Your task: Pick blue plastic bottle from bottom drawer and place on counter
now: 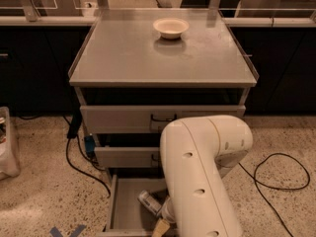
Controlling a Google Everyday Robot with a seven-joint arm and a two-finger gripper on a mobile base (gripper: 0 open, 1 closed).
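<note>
the hand (162,225) sits at the bottom centre of the frame, down inside the open bottom drawer (129,212) and mostly hidden behind the bulky white arm (197,181); i cannot tell whether it is wide, narrow or holding anything. the blue plastic bottle (149,202) lies on its side on the drawer floor, slanting from upper left to lower right, with its lower end just beside the hand. the risks, as i judge them: a round bottle lying flat can roll or skid if it is nudged off-centre, and may end up against a side wall where a grip is harder. a grip near one end could let it swing or slip on the lift. the rise has to clear the middle drawer (127,157) just above, so a careless path could knock the bottle loose. on the tabletop (123,58), in the upper half of the frame, a loose set-down could send it rolling toward the rim or into the white bowl (171,27) at the far centre. counted: one bottle, one bowl, one arm with one hand, three drawers (one pulled well out, two showing black handles), and two black cables on the floor, the left cable (84,172) and the right cable (282,174).
</note>
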